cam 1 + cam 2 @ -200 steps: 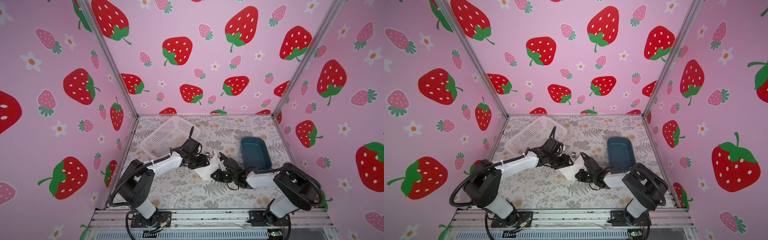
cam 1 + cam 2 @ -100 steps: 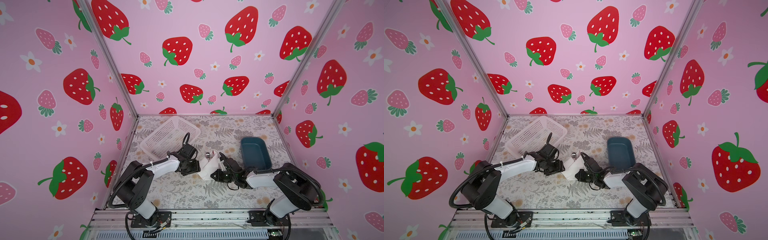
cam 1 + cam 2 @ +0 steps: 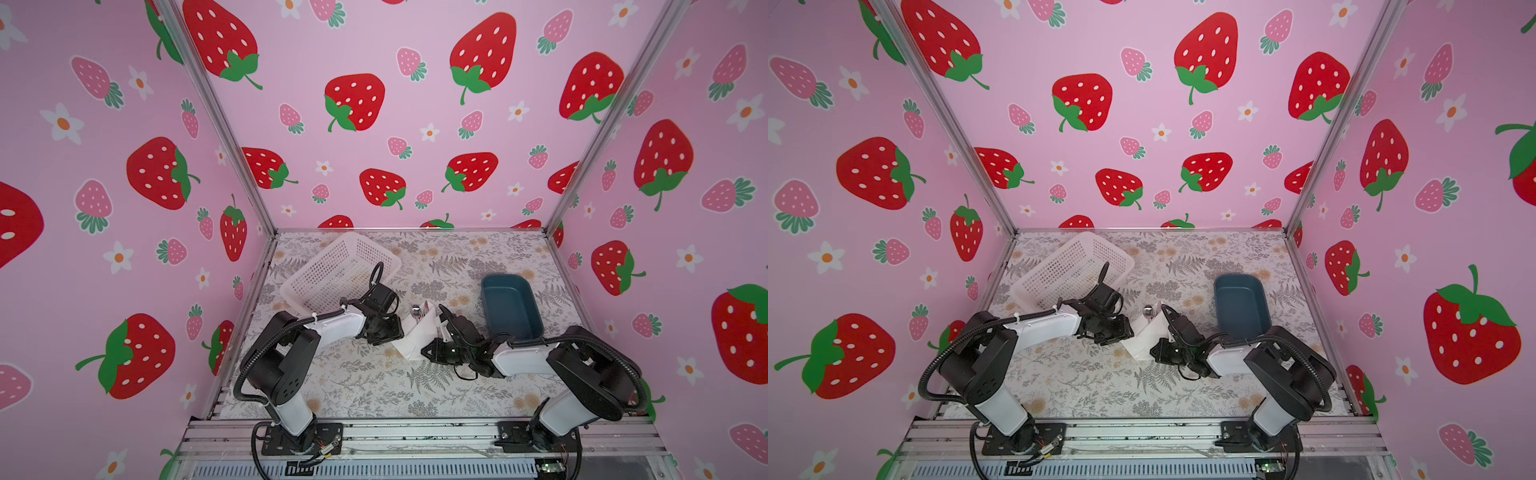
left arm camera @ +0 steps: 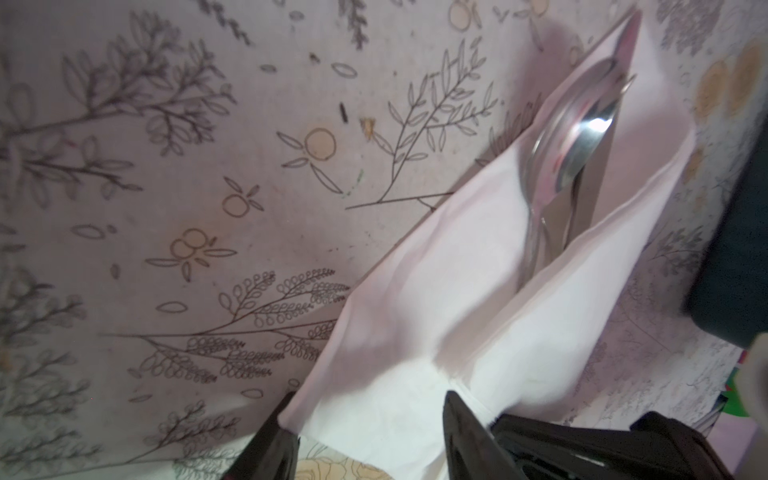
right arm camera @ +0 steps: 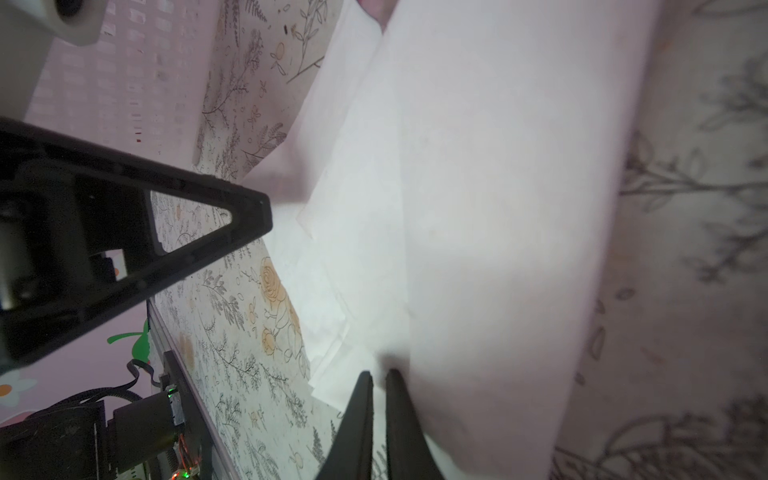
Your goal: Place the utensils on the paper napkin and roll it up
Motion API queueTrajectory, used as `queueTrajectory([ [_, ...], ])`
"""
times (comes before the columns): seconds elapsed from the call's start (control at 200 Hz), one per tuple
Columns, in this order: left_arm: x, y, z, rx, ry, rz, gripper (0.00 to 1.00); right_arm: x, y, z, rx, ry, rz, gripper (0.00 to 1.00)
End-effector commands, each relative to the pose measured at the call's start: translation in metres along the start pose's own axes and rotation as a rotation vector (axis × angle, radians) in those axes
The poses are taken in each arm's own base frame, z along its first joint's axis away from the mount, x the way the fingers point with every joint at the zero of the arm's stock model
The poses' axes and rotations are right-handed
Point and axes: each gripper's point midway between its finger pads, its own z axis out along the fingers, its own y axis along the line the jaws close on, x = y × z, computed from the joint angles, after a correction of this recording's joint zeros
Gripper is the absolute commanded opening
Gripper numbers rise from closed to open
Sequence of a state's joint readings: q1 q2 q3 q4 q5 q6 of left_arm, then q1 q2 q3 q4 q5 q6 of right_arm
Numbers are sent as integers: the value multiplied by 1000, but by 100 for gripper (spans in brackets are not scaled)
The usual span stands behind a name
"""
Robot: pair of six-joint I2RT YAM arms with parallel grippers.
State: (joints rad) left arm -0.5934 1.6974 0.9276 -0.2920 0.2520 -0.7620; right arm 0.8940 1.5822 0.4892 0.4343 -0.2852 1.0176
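In the middle of the floral surface (image 3: 374,386), between both arms, lies the thin white paper napkin (image 3: 417,334), folded over the shiny metal utensils (image 4: 573,141). A spoon bowl and a blade poke out of its far end. The left tool (image 4: 370,399) stands parted, straddling the bundle's near end without pinching it. The right tool (image 5: 379,374) is clenched, and the lifted right flap meets its tips, apparently nipped there. Danger ahead: a squeeze that catches only paper would let the cutlery slide out the open far end. Opposing pulls could tear the thin sheet. A released flap may spring open and undo the roll.
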Motion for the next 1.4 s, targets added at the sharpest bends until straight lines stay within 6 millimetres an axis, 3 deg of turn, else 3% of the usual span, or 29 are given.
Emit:
queueTrajectory([
  [0.0, 8, 4, 7, 14, 31, -22, 50, 10, -13, 3, 45, 28, 22, 12],
  [0.245, 2, -5, 5, 53, 18, -28, 32, 10, -14, 3, 46, 29, 21, 12],
  [0.475, -3, 1, 1, 36, -7, -35, 24, 10, -15, 4, 47, 26, 24, 12],
  [0.65, -5, -4, -3, 67, -17, -24, 9, 8, -12, 3, 42, 20, 22, 12],
  [0.73, -8, -9, -7, 88, -28, -23, 7, 7, -13, 3, 43, 18, 23, 12],
  [0.76, -8, -11, -9, 96, -30, -19, 1, 7, -12, 3, 41, 18, 24, 12],
  [1.396, -6, -61, -35, 290, 40, 10, 2, 3, -11, 1, 39, 2, 35, 13],
])
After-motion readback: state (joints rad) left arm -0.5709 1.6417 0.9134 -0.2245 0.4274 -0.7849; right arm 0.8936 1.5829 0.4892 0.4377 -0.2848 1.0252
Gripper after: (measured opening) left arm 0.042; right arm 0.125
